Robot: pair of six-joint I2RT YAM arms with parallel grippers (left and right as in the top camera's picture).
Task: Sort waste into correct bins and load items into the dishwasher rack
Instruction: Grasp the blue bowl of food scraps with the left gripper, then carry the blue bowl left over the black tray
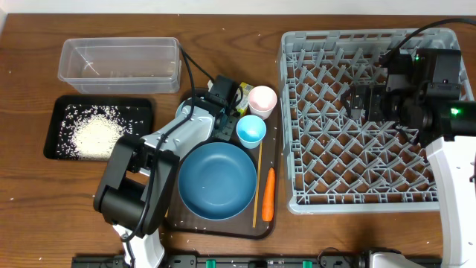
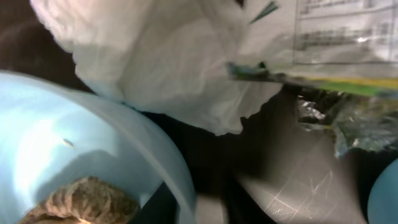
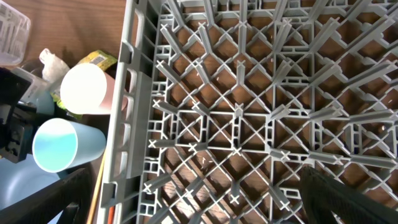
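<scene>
My left gripper point(image 1: 225, 95), the nearer one, its jaws slightly open, hovers with the crumpled white tissue point(image 2: 161, 62) close at twelve o'clock, between the small light-blue bowl point(image 2: 74, 155) and the yellow-green wrapper point(image 2: 339, 81).

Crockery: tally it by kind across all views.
Cups: 2, the light-blue cup and the pink cup
Plates: 1, the blue plate
Bowls: 1, the light-blue bowl
Total: 4
</scene>
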